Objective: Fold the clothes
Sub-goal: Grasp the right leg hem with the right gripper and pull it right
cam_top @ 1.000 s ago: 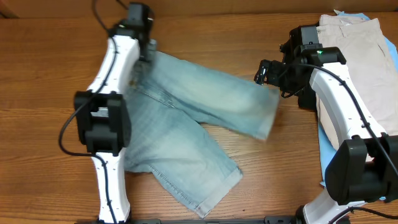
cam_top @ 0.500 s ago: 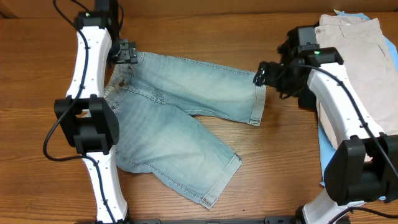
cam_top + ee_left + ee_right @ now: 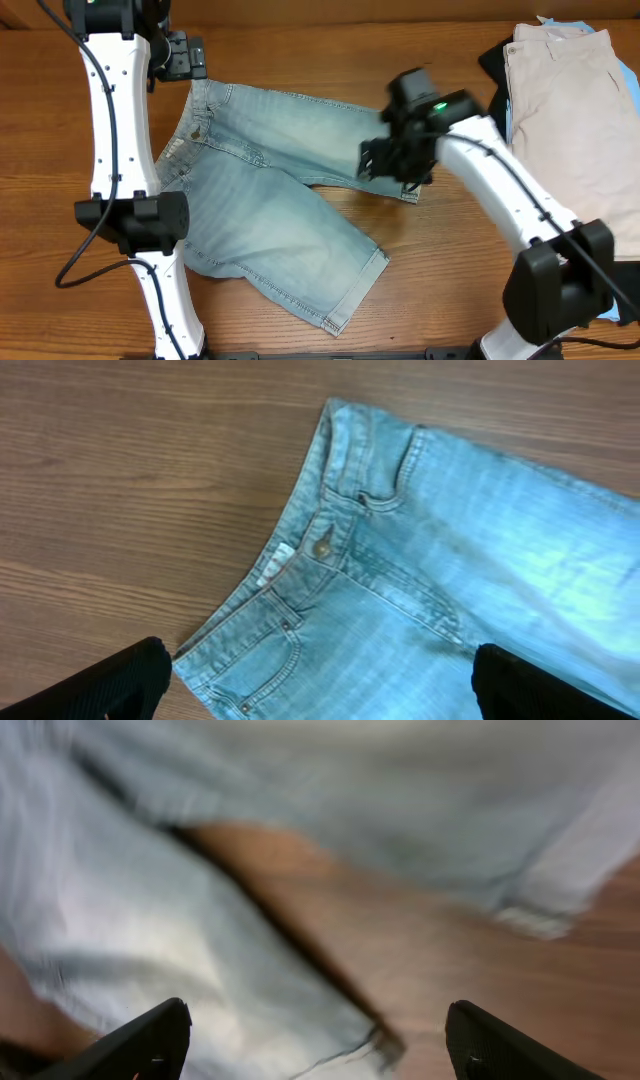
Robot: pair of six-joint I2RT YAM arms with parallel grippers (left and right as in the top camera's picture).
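The faded light-blue denim shorts (image 3: pixel 280 200) lie spread flat on the wooden table, waistband to the left and both legs pointing right. My left gripper (image 3: pixel 183 58) hangs open just beyond the waistband's far corner. The left wrist view shows the button and pocket of the denim shorts (image 3: pixel 400 580) below the left gripper (image 3: pixel 325 690), with nothing held. My right gripper (image 3: pixel 387 160) hovers open over the far leg near its hem. In the blurred right wrist view, the right gripper (image 3: pixel 320 1040) is above the denim shorts (image 3: pixel 200 950) and bare wood.
Beige shorts (image 3: pixel 565 110) lie at the far right on a sky-blue piece (image 3: pixel 507 112). A black piece (image 3: pixel 492 62) shows at their back left corner. Bare wood lies in front of the shorts and left of my left arm.
My left gripper opened, let go of the waistband and drew back to the far left. The shorts settled flat. My right gripper swung left from the hem to above the far leg.
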